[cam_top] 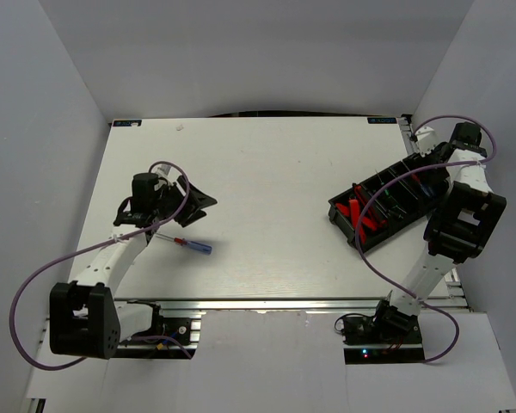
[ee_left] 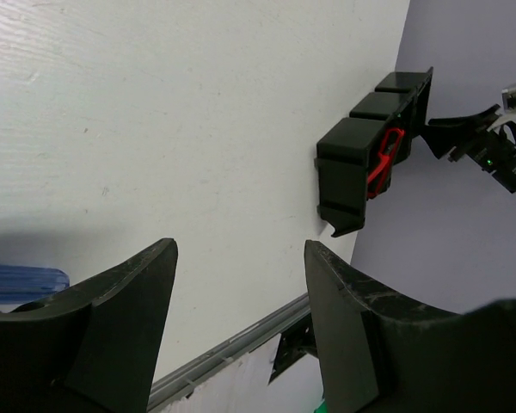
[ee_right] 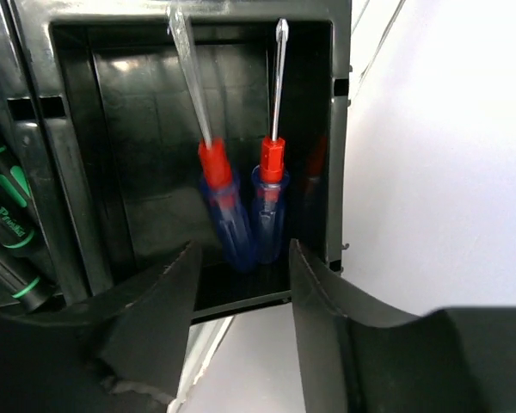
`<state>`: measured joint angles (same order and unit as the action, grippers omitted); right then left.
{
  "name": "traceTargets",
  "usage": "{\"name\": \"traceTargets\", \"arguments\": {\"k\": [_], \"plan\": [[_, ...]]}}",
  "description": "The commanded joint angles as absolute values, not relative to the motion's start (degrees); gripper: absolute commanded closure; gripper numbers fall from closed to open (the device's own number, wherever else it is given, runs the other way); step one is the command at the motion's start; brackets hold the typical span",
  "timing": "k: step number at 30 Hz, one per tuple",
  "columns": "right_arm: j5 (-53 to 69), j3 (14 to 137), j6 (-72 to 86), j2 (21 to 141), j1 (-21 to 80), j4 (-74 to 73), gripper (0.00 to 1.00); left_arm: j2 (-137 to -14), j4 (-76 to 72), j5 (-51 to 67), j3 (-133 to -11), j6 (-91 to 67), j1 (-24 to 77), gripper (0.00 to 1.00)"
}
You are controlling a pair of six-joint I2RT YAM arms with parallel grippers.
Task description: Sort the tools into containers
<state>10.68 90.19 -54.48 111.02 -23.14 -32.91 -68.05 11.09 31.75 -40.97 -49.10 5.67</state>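
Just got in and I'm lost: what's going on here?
Tools are being sorted into black bins. The right gripper hangs open over a compartment holding two blue-handled screwdrivers; red knives lie in another. The left gripper is open beside one screwdriver lying on the table, not yet picked up.

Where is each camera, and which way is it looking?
Top camera: above and behind, looking down at the table; left arm and right arm show.
Left wrist camera: on the left arm, looking low across the table toward the bins; the open left gripper shows.
Right wrist camera: on the right arm, looking down into the bins; the open right gripper shows.
Shared: top and left wrist both see the bins.
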Motion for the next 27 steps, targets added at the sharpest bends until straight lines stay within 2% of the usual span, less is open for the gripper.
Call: {"name": "traceTargets", "arguments": {"k": [1,7,11,15,19,20,21,22,23,27], "plan": [[12.4,89.8,-54.7,108.4,-23.0,-32.6,0.46,-65.1,14.5,28.5,-40.5,-49.0,5.2,0.29],[15.6,92.6,-54.5,106.9,-22.7,-36.8,0.30,-62.8,21.4,22.8,-40.0,-49.9,4.7,0.29],[23.3,96.9,-56.5,105.3,-20.3,-43.1,0.10,-61.4,28.4,15.9,-39.6,-53.0,4.4,0.34],[26.2,92.2,-55.0,99.6,-13.0,-40.2,0.11,-59.6,35.0,7.7,-40.3,-56.9,4.2,0.49],[28.4,87.6,-53.9,95.7,-4.8,-37.1,0.11,-58.2,39.8,2.1,-40.3,-59.1,4.2,0.50],[29.3,87.5,-52.5,95.5,-1.8,-36.9,0.11,-58.2,40.0,1.5,-40.3,-59.2,4.2,0.49],[31.1,87.6,-51.0,95.4,-0.5,-36.5,0.11,-58.9,41.1,0.9,-40.2,-60.0,4.2,0.43],[32.1,88.0,-49.6,95.7,0.7,-36.6,0.11,-59.6,41.7,0.9,-40.2,-60.0,4.1,0.43],[33.0,88.5,-47.1,96.1,4.1,-36.7,0.11,-60.5,42.0,-0.9,-40.2,-60.4,4.1,0.36],[35.4,89.9,-44.7,97.2,10.9,-37.1,0.11,-67.5,43.2,-0.1,-41.0,-60.9,4.0,0.30]]}}
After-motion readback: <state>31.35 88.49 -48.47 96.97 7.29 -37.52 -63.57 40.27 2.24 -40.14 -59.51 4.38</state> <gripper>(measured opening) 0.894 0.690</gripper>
